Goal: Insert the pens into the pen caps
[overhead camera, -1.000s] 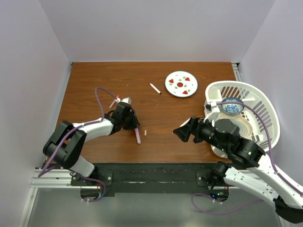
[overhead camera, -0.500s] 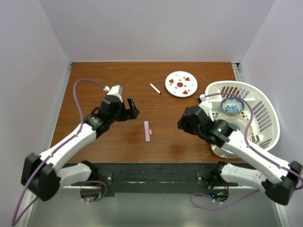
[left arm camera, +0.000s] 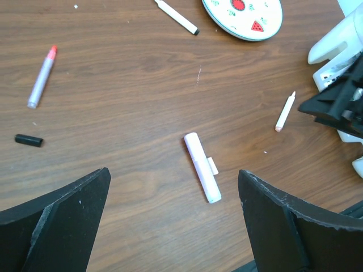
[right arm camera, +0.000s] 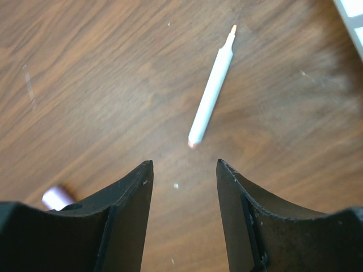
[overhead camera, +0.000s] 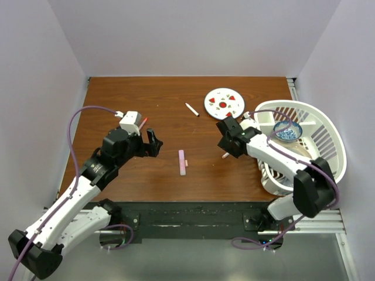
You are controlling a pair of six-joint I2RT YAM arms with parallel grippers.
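We see the pink marker point(left arm camera: 202, 175) lying flat near the middle of the desk point(overhead camera: 117, 93), with a tiny whitish cap point(left arm camera: 212, 166) touching its side. A thin white stick point(right arm camera: 211, 90) lies to its right, just ahead of the right tool point(right arm camera: 184, 163), whose fingers stand apart and hold nothing; the stick's blunt end lies close to their gap. The left tool point(overhead camera: 152, 142) hangs left of the marker, its fingers spread wide and holding nothing. Farther back, a white pen point(overhead camera: 191, 109) with a dark end lies beside the plate point(overhead camera: 224, 103). A pale pen point(left arm camera: 42, 79) with a red end and a small black cap point(left arm camera: 28, 140) lie on the desk's left side, apart from each other. A white basket point(overhead camera: 316, 117) stands at the right edge, with a blue bowl point(overhead camera: 287, 130) inside.
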